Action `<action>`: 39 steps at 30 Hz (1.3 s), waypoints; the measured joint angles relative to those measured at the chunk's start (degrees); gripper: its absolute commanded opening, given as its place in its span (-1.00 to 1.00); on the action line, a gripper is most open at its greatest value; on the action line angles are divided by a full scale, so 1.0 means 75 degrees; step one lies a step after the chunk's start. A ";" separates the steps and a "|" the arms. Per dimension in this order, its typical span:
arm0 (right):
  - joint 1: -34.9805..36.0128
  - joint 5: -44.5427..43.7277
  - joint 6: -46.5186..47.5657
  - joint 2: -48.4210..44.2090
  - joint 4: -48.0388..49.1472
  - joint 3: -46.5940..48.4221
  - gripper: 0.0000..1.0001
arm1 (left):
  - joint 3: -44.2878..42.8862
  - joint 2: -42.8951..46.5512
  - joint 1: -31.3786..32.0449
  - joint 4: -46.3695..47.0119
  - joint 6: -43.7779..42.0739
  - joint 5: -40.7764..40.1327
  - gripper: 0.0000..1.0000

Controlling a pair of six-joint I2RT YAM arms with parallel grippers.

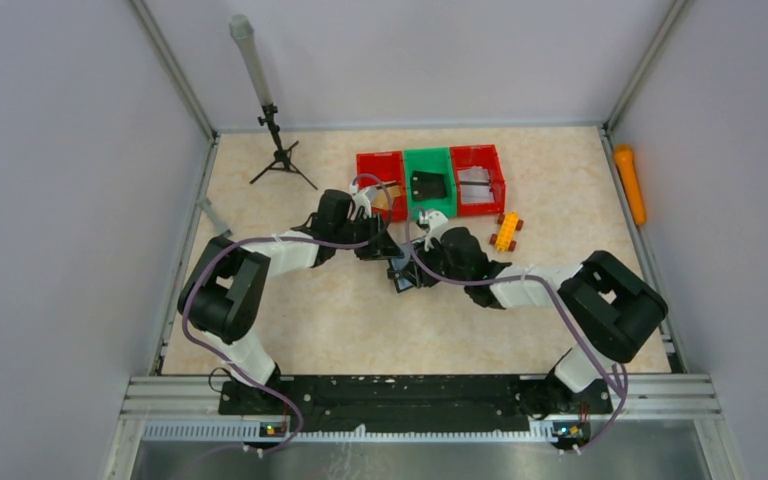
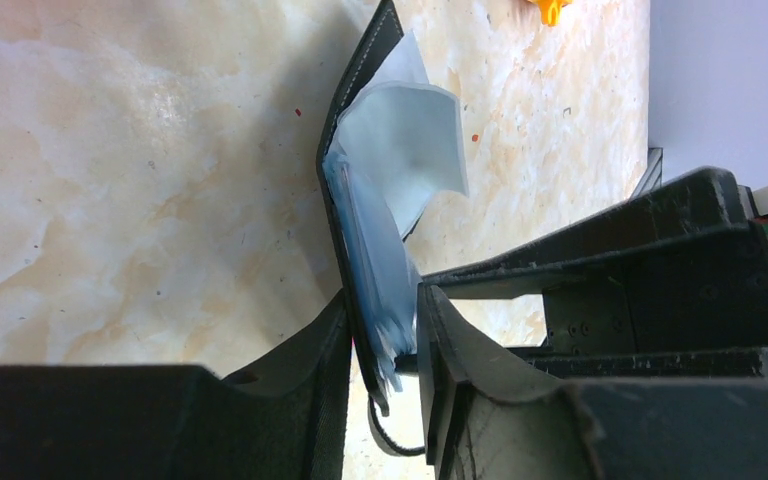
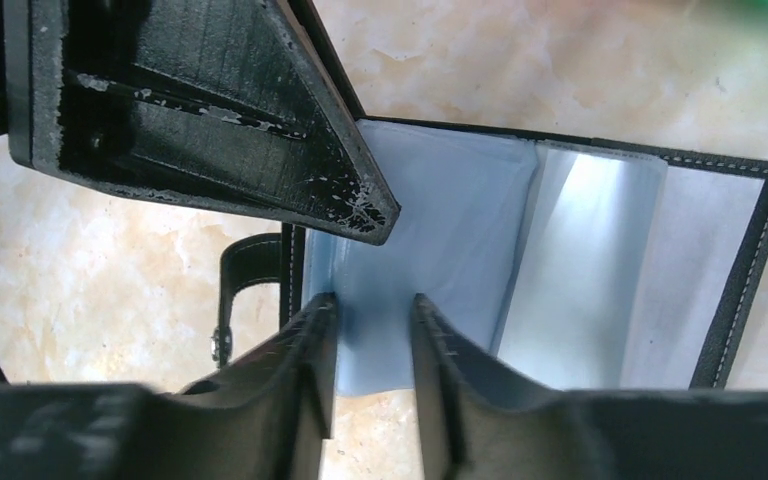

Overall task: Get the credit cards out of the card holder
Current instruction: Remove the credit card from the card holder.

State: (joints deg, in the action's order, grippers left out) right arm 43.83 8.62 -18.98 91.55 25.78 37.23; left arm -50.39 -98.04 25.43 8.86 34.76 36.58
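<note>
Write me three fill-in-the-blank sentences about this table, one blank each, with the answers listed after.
1. The card holder lies ___, its pale sleeves showing.
2. The left gripper pinches the holder's ___ cover together with some sleeves.
3. The middle bin, between the two red bins, is ___.

Missing words: open; black; green.

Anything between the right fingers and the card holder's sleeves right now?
Nothing visible. The right fingers hang open directly over a pale sleeve of the open card holder. The left fingers clamp its edge off to one side, outside that gap.
</note>
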 measured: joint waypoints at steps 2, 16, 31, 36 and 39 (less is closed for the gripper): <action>0.0000 0.0003 -0.0012 -0.0032 0.0023 -0.0009 -0.69 | 0.0000 0.0000 0.0000 -0.0003 -0.0006 0.0000 -0.22; -0.0035 -0.0117 -0.0108 -0.0297 0.0195 -0.0195 -0.63 | 0.0000 0.0000 0.0000 0.0012 0.0003 0.0047 -0.14; -0.1151 0.1271 -0.1230 0.0047 0.0813 -0.0370 -0.91 | 0.0000 -0.0003 -0.0047 0.0128 0.0157 0.0347 -0.26; -0.1172 0.1303 -0.1343 0.0047 0.0813 -0.0370 -0.91 | 0.0000 -0.0038 -0.0061 0.0134 0.0166 0.0350 -0.36; -0.1201 0.1419 -0.1428 0.0047 0.0906 -0.0431 -0.91 | 0.0000 -0.0160 -0.0067 0.0128 0.0172 0.0347 -0.39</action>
State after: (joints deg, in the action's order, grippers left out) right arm 34.83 19.27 -29.69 91.90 32.58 34.00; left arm -50.39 -99.24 24.93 9.82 36.05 39.18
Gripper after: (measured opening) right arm 0.053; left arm 0.317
